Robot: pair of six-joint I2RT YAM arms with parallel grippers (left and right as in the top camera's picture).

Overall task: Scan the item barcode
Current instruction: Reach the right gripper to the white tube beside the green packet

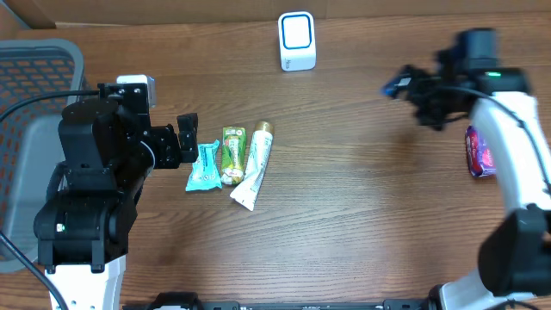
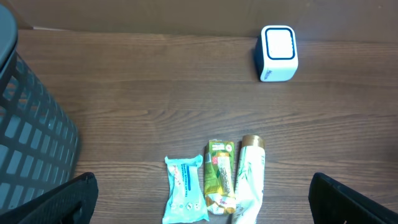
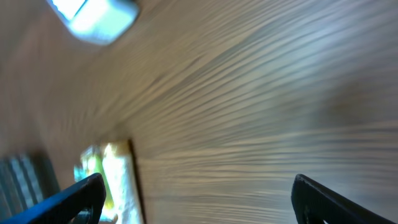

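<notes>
Purple packet [image 1: 479, 152] lies flat on the bench [image 1: 362, 198], far right. Left tool [image 1: 187, 138] and right tool [image 3: 196, 193] gape empty, two packets and a white tube on the wood between

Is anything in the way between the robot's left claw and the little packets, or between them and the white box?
No. The open left gripper hangs well away from the blue packet, green packet and white tube, with nothing between. Nothing visible lies between them and the white scanner either.

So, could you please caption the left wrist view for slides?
Open left gripper facing teal packet, green packet and white tube; scanner beyond.
</notes>
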